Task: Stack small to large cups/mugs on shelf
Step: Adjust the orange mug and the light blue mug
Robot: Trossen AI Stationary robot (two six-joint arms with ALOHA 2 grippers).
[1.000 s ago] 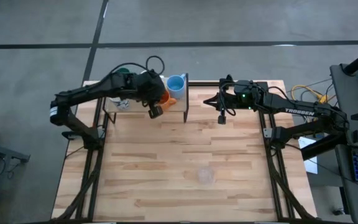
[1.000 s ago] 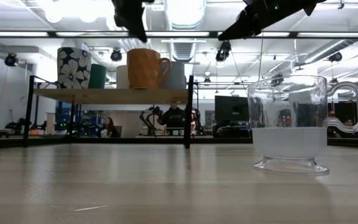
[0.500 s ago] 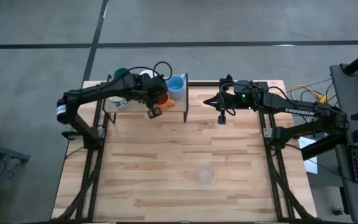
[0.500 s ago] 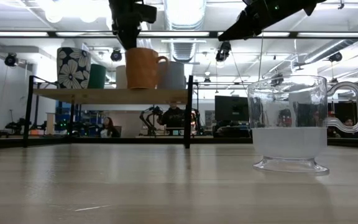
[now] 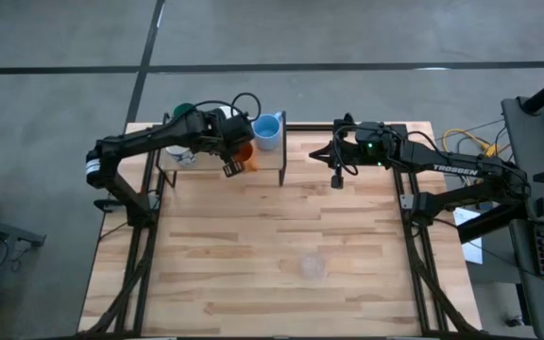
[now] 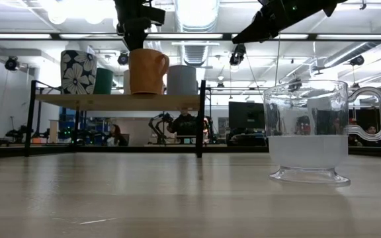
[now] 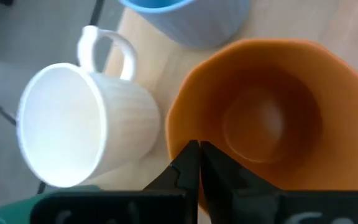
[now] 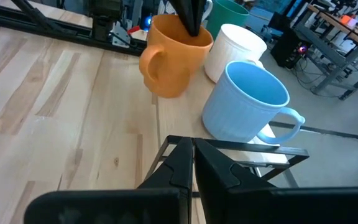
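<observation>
Left tool [image 7: 199, 163] closed, tips at the orange mug's [image 7: 263, 115] rim on the shelf [image 6: 118, 101], white mug [image 7: 82, 124] and blue mug [image 8: 245, 102] beside, right tool [image 8: 191, 163] closed, raised over the desk [image 5: 281, 246], clear cup [image 6: 307, 132] well apart.

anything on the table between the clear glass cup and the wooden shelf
Nothing visible. The clear see-through cup stands alone on the butcher-block tabletop, and bare wood runs from it to the light-wood shelf. Both arms hover up at the shelf end.
</observation>
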